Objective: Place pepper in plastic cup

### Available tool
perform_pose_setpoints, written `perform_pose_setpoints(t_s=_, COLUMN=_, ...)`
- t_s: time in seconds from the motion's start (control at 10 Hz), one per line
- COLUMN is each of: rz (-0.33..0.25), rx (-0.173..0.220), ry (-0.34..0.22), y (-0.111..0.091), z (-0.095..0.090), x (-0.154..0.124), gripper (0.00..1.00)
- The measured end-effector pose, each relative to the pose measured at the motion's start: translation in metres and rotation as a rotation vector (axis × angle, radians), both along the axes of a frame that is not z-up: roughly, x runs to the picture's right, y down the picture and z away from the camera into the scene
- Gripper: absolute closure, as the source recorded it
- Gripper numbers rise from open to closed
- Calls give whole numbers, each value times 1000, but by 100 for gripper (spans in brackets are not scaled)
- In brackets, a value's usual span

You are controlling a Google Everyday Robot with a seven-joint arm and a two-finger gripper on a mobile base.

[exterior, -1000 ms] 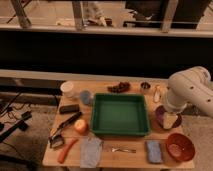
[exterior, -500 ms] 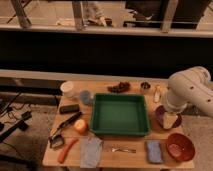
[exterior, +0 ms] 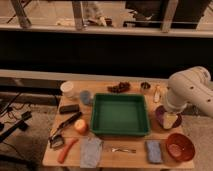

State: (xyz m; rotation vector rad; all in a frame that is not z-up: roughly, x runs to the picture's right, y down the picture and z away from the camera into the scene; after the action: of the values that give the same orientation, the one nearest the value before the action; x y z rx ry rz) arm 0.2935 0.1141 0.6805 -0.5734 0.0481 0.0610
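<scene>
The pepper (exterior: 65, 150), long, slender and orange-red, lies at the table's front left corner. Two cups stand at the back left, a white cup (exterior: 67, 89) and a smaller bluish cup (exterior: 86, 96); I cannot tell which is the plastic one. My white arm (exterior: 191, 90) reaches in from the right. Its gripper (exterior: 169, 111) hangs over the purple plate (exterior: 160, 117) at the right side, far from the pepper and both cups. It is open, and I see nothing held in it.
A green tray (exterior: 120, 131) fills the table's middle. A round orange fruit (exterior: 80, 126), a black-handled tool (exterior: 65, 127) and a black block (exterior: 69, 108) sit left of it. Along the front lie a grey cloth (exterior: 91, 151), fork (exterior: 121, 149), blue sponge (exterior: 153, 151) and red bowl (exterior: 179, 146).
</scene>
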Motion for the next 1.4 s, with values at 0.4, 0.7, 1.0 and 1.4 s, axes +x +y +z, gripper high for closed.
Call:
perform_pose_setpoints(t_s=0.4, rz=0, rx=0, ry=0, y=0, z=0, x=0, gripper=20)
perform_pose_setpoints(t_s=0.7, rz=0, rx=-1, ry=0, y=0, z=0, x=0, gripper=20)
perform_pose_setpoints(t_s=1.0, rz=-33, rx=35, ry=-68, y=6, z=-6, x=-17, gripper=20)
perform_pose_setpoints(t_s=1.4, rz=-130, rx=110, ry=-222, y=9, z=-19, x=-77, gripper=20)
